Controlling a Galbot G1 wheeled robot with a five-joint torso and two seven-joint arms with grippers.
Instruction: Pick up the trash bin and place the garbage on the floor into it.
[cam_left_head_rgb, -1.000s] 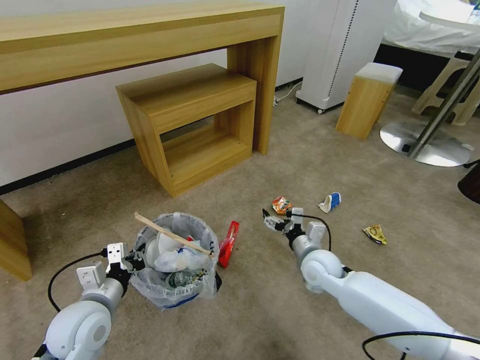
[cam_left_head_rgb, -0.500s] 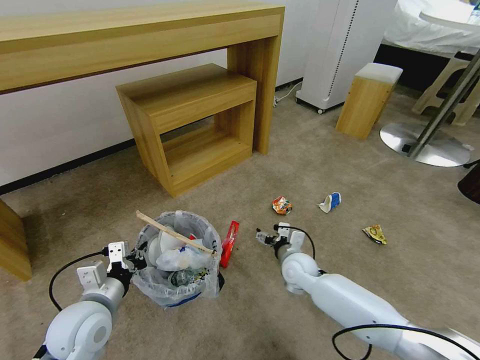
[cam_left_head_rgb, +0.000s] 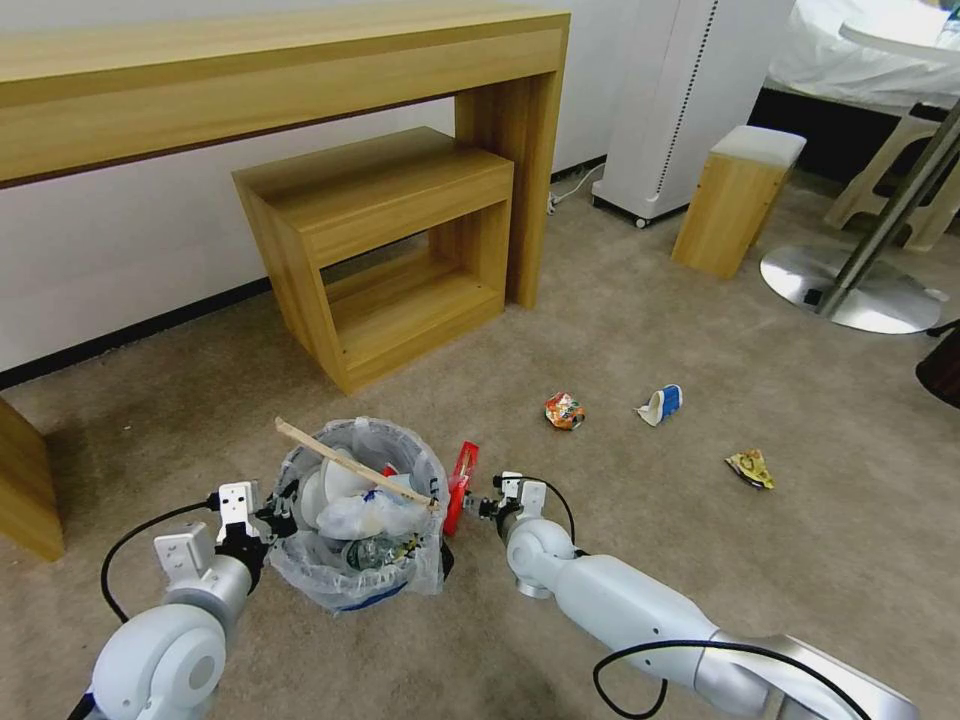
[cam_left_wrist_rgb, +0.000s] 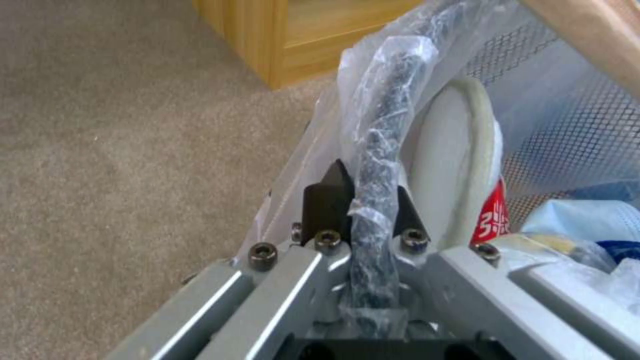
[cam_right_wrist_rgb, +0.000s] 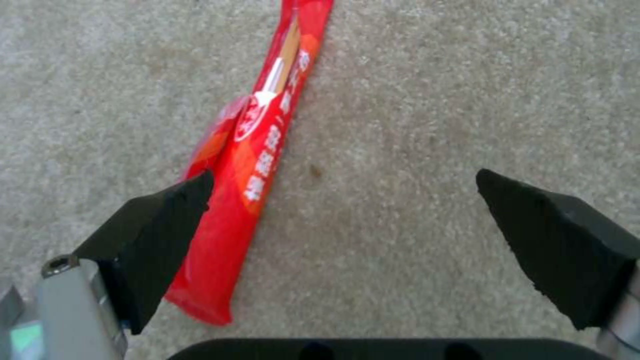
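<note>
The trash bin (cam_left_head_rgb: 360, 520), lined with a crinkly whitish bag, sits on the beige floor (cam_left_head_rgb: 620, 330) at the lower left. A wooden stick (cam_left_head_rgb: 350, 472), white items and wrappers fill it. My left gripper (cam_left_head_rgb: 278, 518) is shut on the bin's bag-covered rim (cam_left_wrist_rgb: 383, 150). A long red wrapper (cam_left_head_rgb: 459, 486) lies beside the bin. My right gripper (cam_left_head_rgb: 484, 507) hovers open just beside that red wrapper (cam_right_wrist_rgb: 257, 155), one finger over its edge. More garbage lies farther right: an orange packet (cam_left_head_rgb: 563, 410), a blue-white paper cup (cam_left_head_rgb: 661, 403) and a yellow packet (cam_left_head_rgb: 750, 467).
A long wooden desk (cam_left_head_rgb: 280, 70) with a low wooden shelf unit (cam_left_head_rgb: 385, 250) stands behind the bin. A white appliance (cam_left_head_rgb: 690, 100), a small wooden stool (cam_left_head_rgb: 735, 200) and a round metal table base (cam_left_head_rgb: 850, 290) stand at the back right.
My right arm has swung left and pulled back, from near the orange packet to just beside the red wrapper by the bin. The left gripper and bin have stayed in place.
</note>
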